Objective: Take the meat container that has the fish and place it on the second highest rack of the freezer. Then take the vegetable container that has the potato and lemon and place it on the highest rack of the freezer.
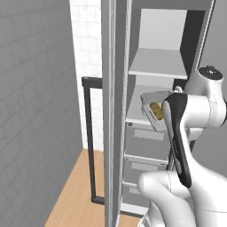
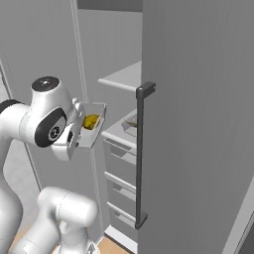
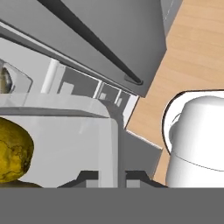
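My gripper (image 3: 111, 176) is shut on the rim of the clear vegetable container (image 2: 93, 125), holding it tilted in front of the open freezer (image 1: 177, 40). The yellow lemon (image 3: 13, 151) lies in it, also seen as the lemon (image 2: 91, 121). A tan sliver under it may be the potato. The container (image 1: 150, 106) hangs at about the level of the second highest rack (image 2: 115, 130), below the highest rack (image 1: 157, 66). On that second rack rests the meat container (image 2: 131, 125); a small grey-olive shape (image 3: 4, 81) inside it looks like the fish.
The freezer doors stand open on both sides, each with a long black bar handle (image 1: 90, 133) (image 2: 140, 154). Pale grey drawers (image 1: 144, 153) stack below the racks. A grey tiled wall (image 1: 31, 111) closes the left. Wooden floor (image 3: 197, 52) lies beneath.
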You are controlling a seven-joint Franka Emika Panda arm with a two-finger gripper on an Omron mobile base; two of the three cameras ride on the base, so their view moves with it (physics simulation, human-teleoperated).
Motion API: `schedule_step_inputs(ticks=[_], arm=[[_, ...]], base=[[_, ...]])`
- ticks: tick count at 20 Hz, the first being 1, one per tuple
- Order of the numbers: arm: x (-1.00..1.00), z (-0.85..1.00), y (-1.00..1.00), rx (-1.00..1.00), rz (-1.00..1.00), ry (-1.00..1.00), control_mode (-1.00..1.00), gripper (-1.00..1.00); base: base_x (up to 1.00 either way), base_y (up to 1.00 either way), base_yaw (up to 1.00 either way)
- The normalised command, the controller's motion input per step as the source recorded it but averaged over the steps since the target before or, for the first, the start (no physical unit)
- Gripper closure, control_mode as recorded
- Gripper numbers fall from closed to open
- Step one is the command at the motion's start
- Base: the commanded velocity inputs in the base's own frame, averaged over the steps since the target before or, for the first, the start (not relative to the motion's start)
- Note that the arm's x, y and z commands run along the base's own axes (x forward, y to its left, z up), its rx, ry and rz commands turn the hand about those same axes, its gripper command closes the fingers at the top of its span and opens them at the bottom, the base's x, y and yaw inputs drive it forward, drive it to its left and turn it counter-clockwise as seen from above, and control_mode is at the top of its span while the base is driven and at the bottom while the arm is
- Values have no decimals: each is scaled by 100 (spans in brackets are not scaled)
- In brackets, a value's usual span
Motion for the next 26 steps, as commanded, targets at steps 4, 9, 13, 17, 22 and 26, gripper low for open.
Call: schedule_step_inputs(ticks=[4, 9, 13, 17, 22, 26], arm=[[-1, 92, -33, 0, -17, -7, -100, 100], [5, 54, -17, 0, -12, -19, -100, 100], [29, 39, 0, 0, -12, -12, -100, 100], [61, 34, 0, 0, -13, -3, -100, 100], [97, 20, -11, 0, -13, 0, -100, 100], [96, 5, -35, 0, -6, 0, -100, 100]], base=[[0, 0, 0], [0, 0, 0], [0, 0, 0], [0, 0, 0], [0, 0, 0], [0, 0, 0]])
